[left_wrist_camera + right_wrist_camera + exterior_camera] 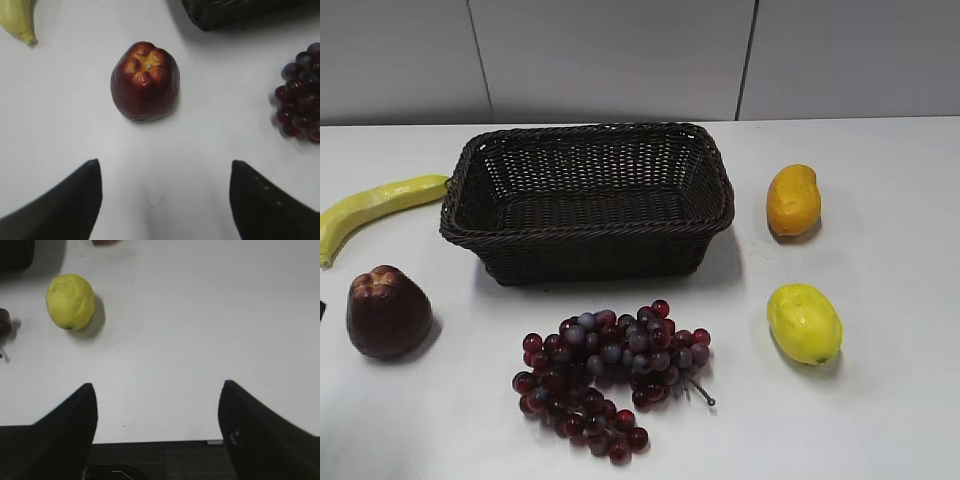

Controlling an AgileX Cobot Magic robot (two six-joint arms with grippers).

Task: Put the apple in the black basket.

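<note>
Six things are laid out on the white surface (880, 420) in the exterior view: the black basket (588, 200), the apple (387, 312), a bunch of grapes (610, 375), a banana (375, 208), an orange-yellow mango (793, 200) and a lemon (804, 323). The basket is seen at the middle rear, upright, with nothing inside it. The apple is placed at the front left, well apart from the basket and outside it, with the banana behind it and the grapes to its right, in front of the basket. The mango and the lemon are set to the right of the basket, the mango behind the lemon. Neither arm is shown in the exterior view. In the left wrist view the left gripper (165, 200) is seen with its jaws spread wide and nothing held between them; the apple (145, 81) is centred ahead of the gap, not touched, with its orange-tinted top turned toward the camera. A corner of the basket (225, 12), the tip of the banana (20, 22) and part of the grapes (300, 95) are caught at the edges of that view. In the right wrist view the right gripper (157, 425) is likewise shown with jaws wide apart and nothing in them, over bare surface, with the lemon (70, 301) ahead and to the left
</note>
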